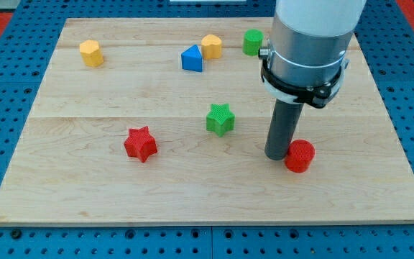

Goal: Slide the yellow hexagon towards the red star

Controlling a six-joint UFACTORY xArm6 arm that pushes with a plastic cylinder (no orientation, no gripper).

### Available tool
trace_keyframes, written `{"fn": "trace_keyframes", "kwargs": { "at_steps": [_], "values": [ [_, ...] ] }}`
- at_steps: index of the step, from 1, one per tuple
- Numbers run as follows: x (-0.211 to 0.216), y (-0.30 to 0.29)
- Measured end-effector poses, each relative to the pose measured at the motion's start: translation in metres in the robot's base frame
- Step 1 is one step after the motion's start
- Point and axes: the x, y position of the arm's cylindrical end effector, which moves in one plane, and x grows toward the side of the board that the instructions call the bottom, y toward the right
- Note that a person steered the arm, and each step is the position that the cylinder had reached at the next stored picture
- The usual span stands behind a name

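A yellow block that looks heart-shaped sits near the view's top centre, just right of a blue triangle block (192,58). A second yellow block (90,52), this one hexagonal, sits at the top left. The red star (140,143) lies left of centre, toward the bottom. My tip (277,157) rests on the board at the lower right, right against the left side of a red cylinder (300,155). The tip is far from both yellow blocks and from the red star.
A green star (221,118) lies between the red star and my tip. A green cylinder (252,42) stands at the top, partly beside the arm's grey body (309,43). The wooden board (85,194) lies on a blue pegboard.
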Motion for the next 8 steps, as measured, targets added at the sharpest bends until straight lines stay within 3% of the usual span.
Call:
{"fn": "trace_keyframes", "kwargs": {
  "at_steps": [2,6,8],
  "values": [
    [0.022,0.000],
    [0.022,-0.018],
    [-0.005,-0.064]
  ]
}}
